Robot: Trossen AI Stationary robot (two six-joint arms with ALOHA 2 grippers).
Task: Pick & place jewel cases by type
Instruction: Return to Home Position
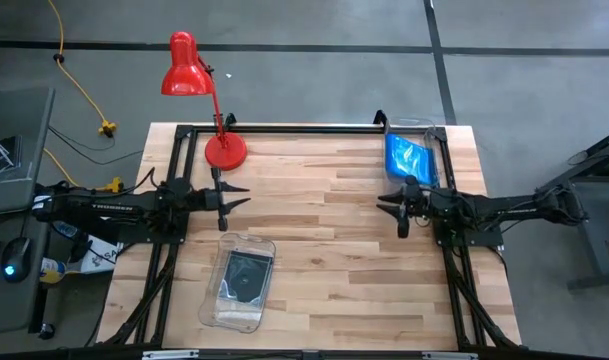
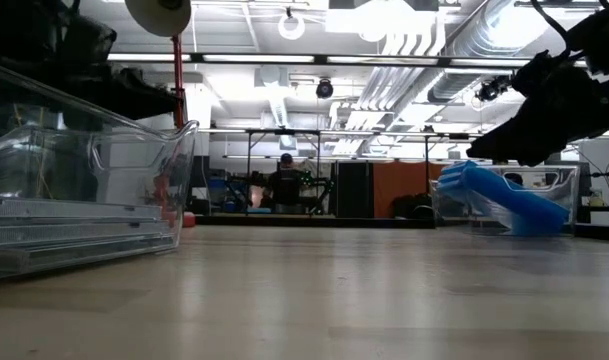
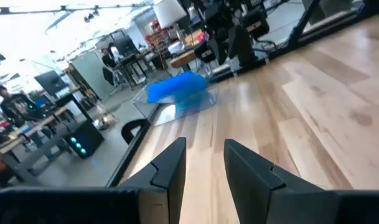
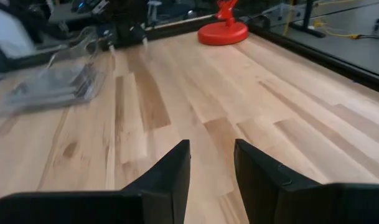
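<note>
High view: the bright blue square jewel cases (image 1: 406, 157) lie in the clear rectangular plastic bin (image 1: 443, 150) at the table's far right corner. The dark grey jewel cases (image 1: 246, 277), disc faintly showing, lie in a second clear plastic bin (image 1: 217, 312) at the near left. No case is seen loose on the pale wooden table (image 1: 334, 250). The right gripper (image 1: 389, 203) hangs just beside the blue bin's near end, fingers apart and empty. The left gripper (image 1: 242, 195) hangs near the dark bin's far end, beside the red desk lamp (image 1: 199, 80), also parted and empty. Both bins run lengthwise far-to-near.

Low view: the blue cases lean in their bin under the right arm, and the dark stack lies flat in the nearer bin.

Left wrist view: fingers moderately parted, nothing between them; the blue cases lie well ahead.

Right wrist view: fingers likewise parted; the dark bin lies ahead, off to one side.

Judgement: sorting looks complete, and each arm can withdraw away from its nearer bin.
</note>
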